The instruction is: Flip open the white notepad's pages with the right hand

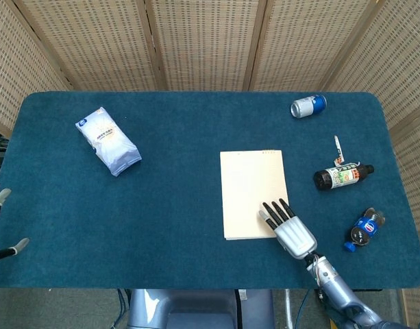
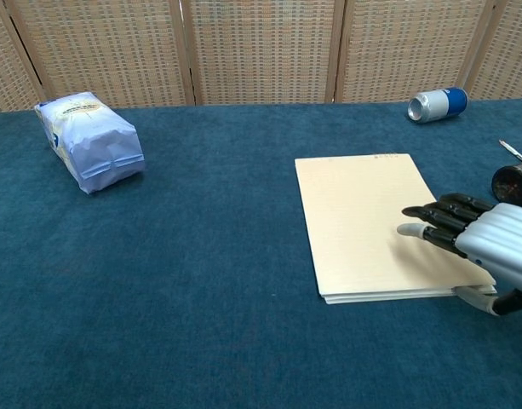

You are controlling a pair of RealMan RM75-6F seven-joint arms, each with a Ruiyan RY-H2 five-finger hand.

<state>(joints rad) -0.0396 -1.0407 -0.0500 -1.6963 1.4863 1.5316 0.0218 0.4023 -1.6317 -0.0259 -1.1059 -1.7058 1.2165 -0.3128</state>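
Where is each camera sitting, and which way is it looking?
Head view: sits high, looks steeply down on the whole table; shows the right robot hand over the notepad, its forearm, and left fingertips at the left edge.
Chest view: sits low at the table's near edge, looks across toward the wicker screen; shows only the right robot hand.
Both share: the notepad, white bag, can.
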